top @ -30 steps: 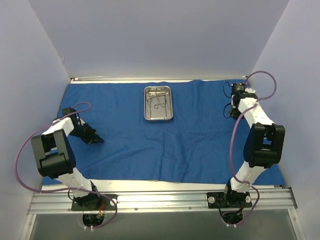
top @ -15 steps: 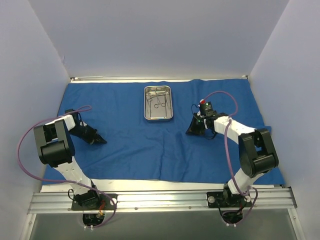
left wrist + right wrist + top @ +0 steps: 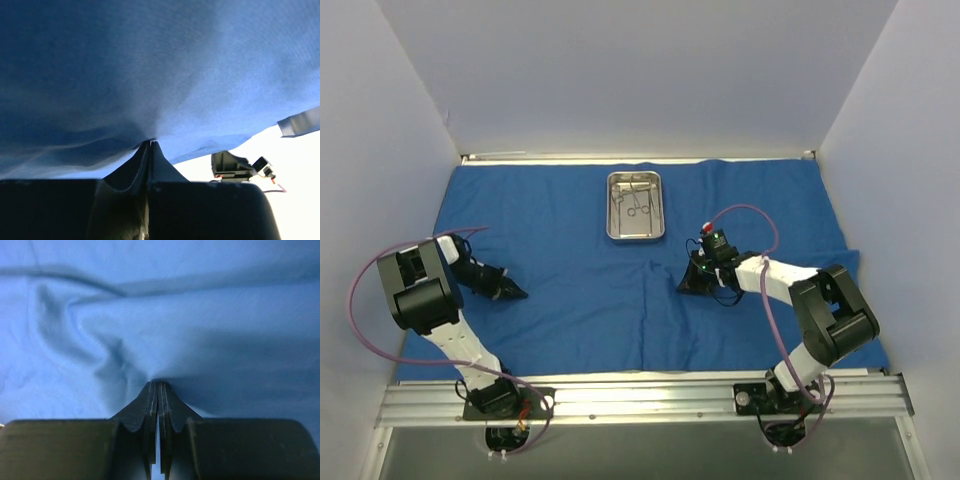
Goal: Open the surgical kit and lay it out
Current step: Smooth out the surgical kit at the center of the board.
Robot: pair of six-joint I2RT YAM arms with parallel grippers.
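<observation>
The surgical kit lies opened out. Its deep-blue drape (image 3: 570, 280) is spread across the table. The shiny steel tray (image 3: 611, 222) stands on the drape at the back middle, with thin ring-handled instruments (image 3: 635, 200) inside it. My left gripper (image 3: 518, 293) is shut, low over the drape's left part, with its tips (image 3: 151, 142) against the cloth (image 3: 150, 65). My right gripper (image 3: 686, 287) is shut too, right of centre. Its tips (image 3: 158, 383) press into the drape (image 3: 200, 315), which puckers round them. I see no cloth between either pair of jaws.
Pale walls close in the table on the left, back and right. A white table strip (image 3: 650, 372) and a metal rail (image 3: 640, 400) carrying both arm bases run along the front. The drape is bunched at its right edge (image 3: 845, 255). A crease (image 3: 648, 300) runs forward from near the right gripper.
The right arm has swung from the back right corner down to the drape's middle, then slid a little left and forward. The left gripper has shifted slightly forward. Both stayed shut.
</observation>
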